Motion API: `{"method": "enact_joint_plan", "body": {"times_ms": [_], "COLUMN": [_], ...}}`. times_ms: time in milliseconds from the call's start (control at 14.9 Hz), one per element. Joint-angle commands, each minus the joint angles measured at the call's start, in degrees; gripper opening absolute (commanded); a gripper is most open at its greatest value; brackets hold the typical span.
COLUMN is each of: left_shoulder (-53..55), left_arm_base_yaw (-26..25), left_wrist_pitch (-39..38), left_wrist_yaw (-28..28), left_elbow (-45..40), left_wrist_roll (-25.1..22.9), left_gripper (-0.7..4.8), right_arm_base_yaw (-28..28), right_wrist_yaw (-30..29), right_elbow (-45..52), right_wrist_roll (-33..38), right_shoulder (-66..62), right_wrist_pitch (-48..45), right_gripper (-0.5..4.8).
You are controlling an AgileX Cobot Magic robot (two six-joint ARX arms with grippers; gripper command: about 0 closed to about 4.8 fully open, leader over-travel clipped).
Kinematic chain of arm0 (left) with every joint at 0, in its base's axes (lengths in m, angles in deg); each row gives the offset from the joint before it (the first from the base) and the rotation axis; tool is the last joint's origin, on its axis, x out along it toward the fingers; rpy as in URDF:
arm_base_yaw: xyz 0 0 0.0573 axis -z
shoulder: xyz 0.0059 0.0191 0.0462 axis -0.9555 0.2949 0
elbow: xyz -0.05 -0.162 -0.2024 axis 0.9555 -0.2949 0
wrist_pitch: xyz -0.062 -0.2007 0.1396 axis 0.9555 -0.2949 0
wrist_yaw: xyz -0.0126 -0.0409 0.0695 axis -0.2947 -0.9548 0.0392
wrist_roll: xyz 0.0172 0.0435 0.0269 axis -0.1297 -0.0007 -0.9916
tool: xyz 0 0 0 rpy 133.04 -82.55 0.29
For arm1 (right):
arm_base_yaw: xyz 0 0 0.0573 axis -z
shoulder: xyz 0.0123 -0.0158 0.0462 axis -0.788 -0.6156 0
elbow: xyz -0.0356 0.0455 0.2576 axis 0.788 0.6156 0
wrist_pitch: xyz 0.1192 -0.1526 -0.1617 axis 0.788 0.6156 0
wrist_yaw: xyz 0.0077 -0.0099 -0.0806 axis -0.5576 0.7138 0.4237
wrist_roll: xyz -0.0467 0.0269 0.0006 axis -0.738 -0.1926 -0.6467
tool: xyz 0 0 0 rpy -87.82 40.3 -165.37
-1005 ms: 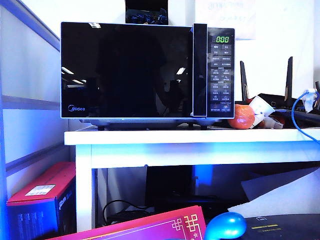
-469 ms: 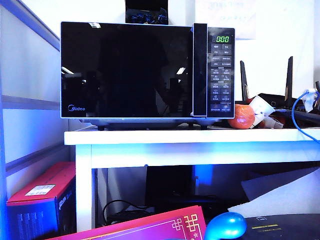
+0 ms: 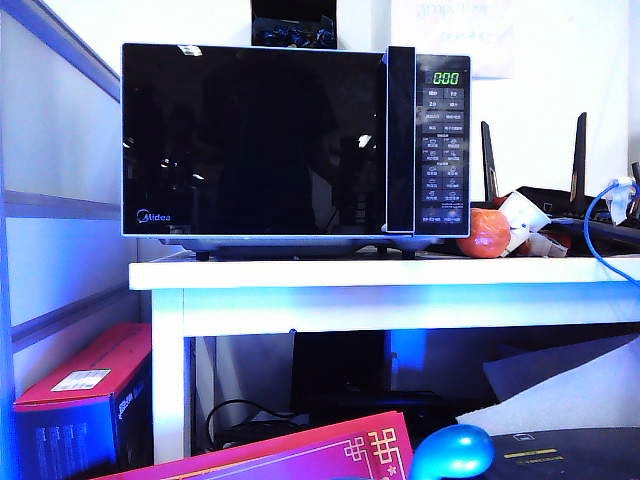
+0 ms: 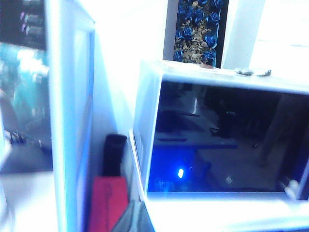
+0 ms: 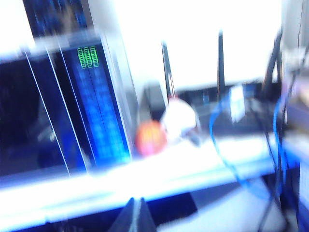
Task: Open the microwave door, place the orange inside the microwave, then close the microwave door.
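Right gripper (image 5: 136, 212): sitting closed, empty, near side of table. Left gripper: showing as one blurred tip, state untellable. Door (image 3: 254, 140): standing shut. Orange (image 3: 484, 233): resting just right of microwave (image 3: 441, 150), awaiting pickup.

Microwave (image 3: 295, 140) on the white table (image 3: 400, 285), its door (image 3: 255, 140) shut, control panel (image 3: 442, 145) at the door's 3 o'clock, orange (image 3: 484, 233) on the table just beside the microwave at its 4 o'clock, crumpled paper cup (image 3: 523, 217) touching the orange at its 2 o'clock, red box (image 3: 85, 385) under the table at 7 o'clock
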Motion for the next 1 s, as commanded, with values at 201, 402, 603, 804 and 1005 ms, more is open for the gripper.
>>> {"method": "enact_joint_plan", "body": {"times_ms": [201, 402, 603, 804, 1005], "left_shoulder": [27.5, 44.7, 52.5, 55.1, 55.2], "left_arm_base_yaw": [0.0, 0.1, 0.1, 0.1, 0.2], "left_wrist_pitch": [-3.3, -20.3, -32.8, -38.8, -40.0], "left_wrist_yaw": [-5.0, -17.3, -24.5, -34.8, -40.7], "left_elbow": [32.5, 59.9, 73.4, 77.1, 77.1], "left_wrist_roll": [-8.5, -8.5, -10.1, -10.1, -10.1], "left_gripper": [-0.05, -0.05, -0.05, -0.05, -0.05], "right_arm_base_yaw": [0.0, 0.0, -0.1, -0.1, -0.1], "right_wrist_yaw": [2.6, 4.9, 5.8, 5.3, 2.0], "right_elbow": [-13.9, -22.1, -29.5, -36.7, -42.2], "right_wrist_roll": [-8.0, -8.2, -8.2, -12.0, -18.0], "right_shoulder": [-15.1, -29.7, -39.9, -49.9, -58.6], "right_wrist_pitch": [-6.9, -15.7, -13.2, -11.5, -11.1], "right_gripper": [-0.01, -0.01, -0.01, -0.01, 0.0]}}
